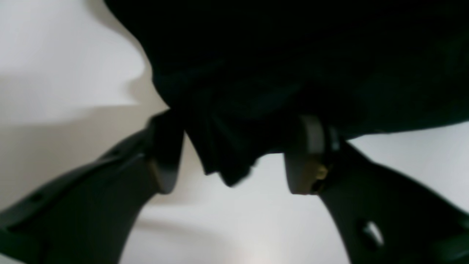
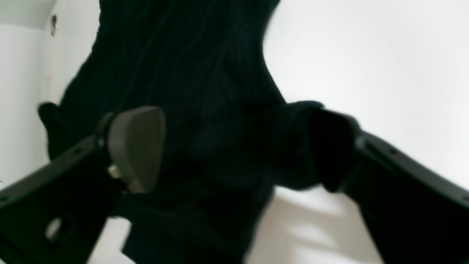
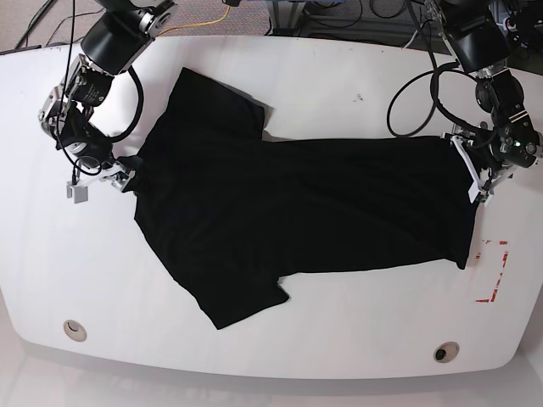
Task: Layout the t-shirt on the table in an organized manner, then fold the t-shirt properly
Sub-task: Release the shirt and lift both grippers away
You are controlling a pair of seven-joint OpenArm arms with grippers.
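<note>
You had both claws spread: left gripper (image 1: 231,161) and right gripper (image 2: 234,146) straddled the t-shirt (image 3: 288,220), unpinched. Cloth looked limp; pinch hems or shoulder seams.

Place: pretty clearly a robotics lab or test bench, not anybody's home
Table (image 3: 280,72): huge glossy white top with rounded edges, nothing homey about it
Grommets: two round cable holes near the front edge, one at each end (image 3: 75,328) (image 3: 445,351), office-desk style
Tape marks (image 3: 494,270): red tape outline stuck on the surface at one end, like a marked work zone
Cables (image 3: 339,15): messy bundle of black wires plus a yellow one (image 3: 212,20) behind the far edge
Arms: two black robot arms (image 3: 106,51) (image 3: 479,47) with looped cabling, mounted at the far corners
</note>
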